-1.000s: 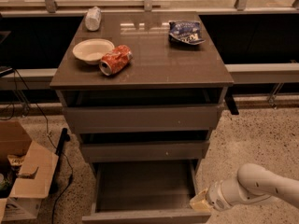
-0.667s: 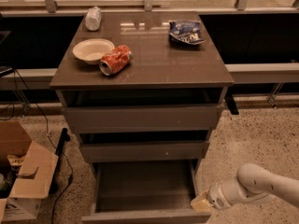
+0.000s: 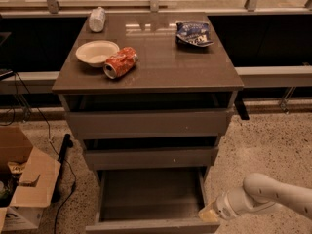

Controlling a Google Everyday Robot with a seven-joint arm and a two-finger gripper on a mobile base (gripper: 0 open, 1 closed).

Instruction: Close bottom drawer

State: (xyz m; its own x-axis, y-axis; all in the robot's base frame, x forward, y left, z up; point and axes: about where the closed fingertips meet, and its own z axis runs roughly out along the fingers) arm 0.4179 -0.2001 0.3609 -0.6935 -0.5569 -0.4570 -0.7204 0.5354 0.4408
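Observation:
The bottom drawer (image 3: 148, 199) stands pulled out at the foot of the grey-brown cabinet. Its flat tray is empty and its low front panel (image 3: 146, 226) runs along the lower edge of the view. My gripper (image 3: 208, 212) comes in from the right on a white arm (image 3: 273, 194). Its tip is at the drawer's front right corner, against the front panel's right end.
Above the tray are the mid-width drawer front (image 3: 148, 157) and the widest front (image 3: 146, 123). The cabinet top (image 3: 161, 65) holds a white bowl (image 3: 96, 52), a red can on its side (image 3: 120, 62), a blue chip bag (image 3: 193, 33) and a bottle (image 3: 97, 19). An open cardboard box (image 3: 24, 186) and a cable (image 3: 63, 152) are at the left.

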